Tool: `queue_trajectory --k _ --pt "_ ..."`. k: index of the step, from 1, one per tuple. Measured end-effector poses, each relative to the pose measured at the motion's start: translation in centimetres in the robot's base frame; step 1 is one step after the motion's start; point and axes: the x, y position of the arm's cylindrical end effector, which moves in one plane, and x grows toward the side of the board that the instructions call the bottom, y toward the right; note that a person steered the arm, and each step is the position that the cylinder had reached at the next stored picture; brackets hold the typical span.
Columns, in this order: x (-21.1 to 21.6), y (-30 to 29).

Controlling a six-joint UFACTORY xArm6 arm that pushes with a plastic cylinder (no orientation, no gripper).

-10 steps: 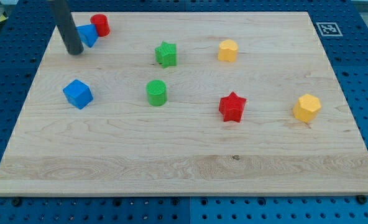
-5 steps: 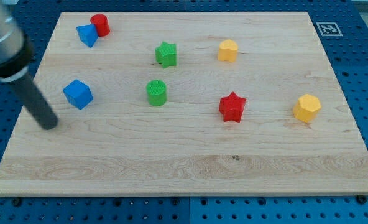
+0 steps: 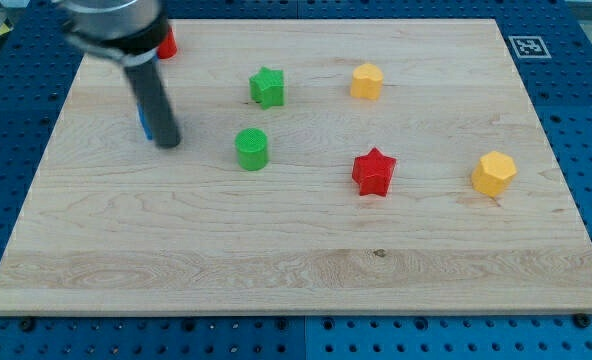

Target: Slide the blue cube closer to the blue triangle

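My tip resting on board, left of green cylinder. No jaws, bare rod. Blue cube mostly hiding behind rod, possibly touching. Blue triangle hidden; red cylinder peeking out above.

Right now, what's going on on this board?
My tip is down on the wooden board, at the view's upper left, left of the green cylinder. The rod hides nearly all of the blue cube; only a sliver shows at its left edge. The blue triangle is out of sight. The other blocks sit apart, untouched.
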Motion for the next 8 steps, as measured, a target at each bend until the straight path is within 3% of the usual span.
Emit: queue_trajectory --k 1,3,4,6,8 --pt "-4.9 1.2" --pt "2.1 1.7" --pt "2.5 -1.0" --pt "-4.3 -2.1" --pt "-2.2 -2.4"
